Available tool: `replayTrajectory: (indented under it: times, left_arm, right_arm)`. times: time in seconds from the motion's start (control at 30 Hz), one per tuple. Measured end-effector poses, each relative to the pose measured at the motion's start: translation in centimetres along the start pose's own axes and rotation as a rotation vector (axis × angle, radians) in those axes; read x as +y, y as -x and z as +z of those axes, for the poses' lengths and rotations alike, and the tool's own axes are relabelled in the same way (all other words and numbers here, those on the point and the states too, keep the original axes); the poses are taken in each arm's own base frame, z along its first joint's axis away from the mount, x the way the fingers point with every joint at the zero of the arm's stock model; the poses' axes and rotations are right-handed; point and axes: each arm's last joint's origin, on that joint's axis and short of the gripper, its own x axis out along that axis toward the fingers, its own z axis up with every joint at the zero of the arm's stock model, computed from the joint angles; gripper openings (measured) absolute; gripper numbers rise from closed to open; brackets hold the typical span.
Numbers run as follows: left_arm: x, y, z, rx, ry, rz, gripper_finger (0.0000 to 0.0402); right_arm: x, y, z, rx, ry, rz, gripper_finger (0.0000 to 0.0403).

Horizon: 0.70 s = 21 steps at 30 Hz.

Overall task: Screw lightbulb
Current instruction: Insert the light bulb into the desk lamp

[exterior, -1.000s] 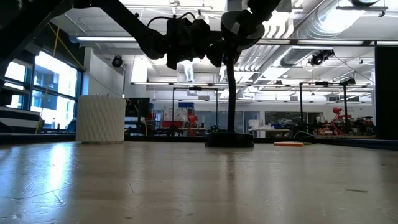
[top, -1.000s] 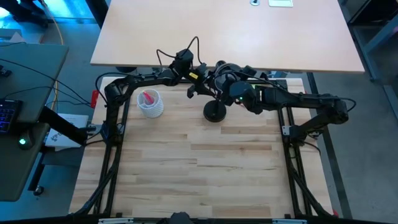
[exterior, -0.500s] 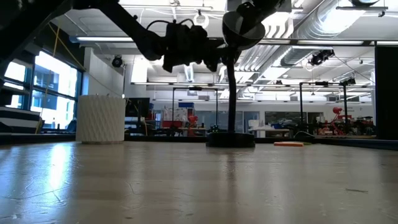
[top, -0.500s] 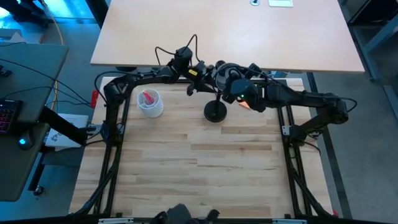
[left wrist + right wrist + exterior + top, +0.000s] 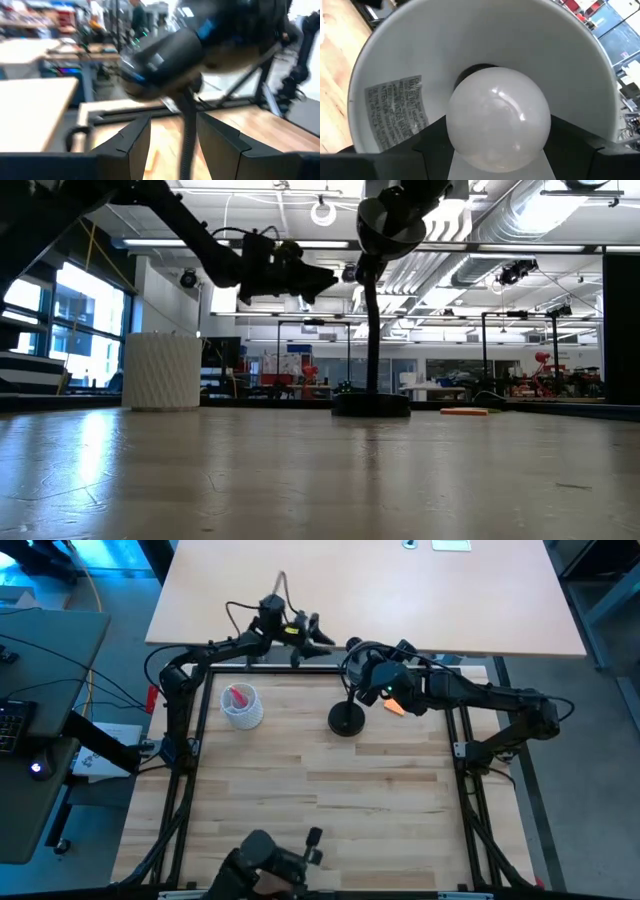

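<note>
The white lightbulb (image 5: 497, 120) sits in the socket inside the black desk lamp's white-lined shade (image 5: 385, 65). The lamp stands on its round base (image 5: 347, 720) at the table's far middle, with its head (image 5: 390, 220) high on the stem. My right gripper (image 5: 368, 680) is at the lamp head, shut on the bulb. My left gripper (image 5: 312, 637) is open and empty, up in the air to the left of the lamp head and apart from it. It also shows in the low view (image 5: 322, 280). My right gripper pinches the bulb's round glass end between its two fingers (image 5: 432, 147), one on each side (image 5: 456, 137). The fingers reach into the shade's open mouth, along the bulb's axis. The bulb's base is in the socket at the back of the shade, hidden behind the glass.
A white ribbed cup (image 5: 241, 706) with pink items stands left of the lamp. A small orange thing (image 5: 396, 706) lies right of the lamp base. A person's dark shape (image 5: 265, 860) shows at the table's near edge. A light tabletop (image 5: 360, 590) lies beyond the far edge.
My left gripper has drawn back from the lamp head toward the table's left and far edge and now stands clear of it. My right gripper stays at the shade. A person has come into view at the near edge.
</note>
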Motion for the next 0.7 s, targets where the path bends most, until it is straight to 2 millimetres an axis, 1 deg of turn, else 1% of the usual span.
replayTrajectory:
  times: [0.07,0.13,0.27,0.5,0.6,0.7]
  left_arm:
    - [0.5,0.4,0.3,-0.039,-0.002,0.026,0.0154]
    - [0.7,0.3,0.0,-0.064,0.002,0.025,0.0154]
    - [1.9,-0.6,-0.7,-0.087,0.018,0.005,0.0154]
    - [5.1,-2.6,-2.2,-0.092,0.122,-0.049,0.0154]
    - [5.7,-3.4,-2.3,-0.091,0.143,-0.088,0.0154]
    - [5.5,-4.2,-2.0,-0.088,0.147,-0.124,0.0154]
  right_arm:
    - [-0.2,-0.3,0.0,-0.001,-0.008,0.018,0.0257]
    - [-0.4,-0.6,0.0,0.001,-0.025,0.039,0.0257]
    - [-0.8,-1.0,-0.1,0.008,-0.044,0.038,0.0257]
    - [-0.7,-1.0,0.0,-0.004,0.023,0.038,0.0257]
    - [-0.7,-0.9,0.1,-0.010,0.046,0.036,0.0257]
    - [-0.7,-0.9,0.1,-0.012,0.067,0.028,0.0257]
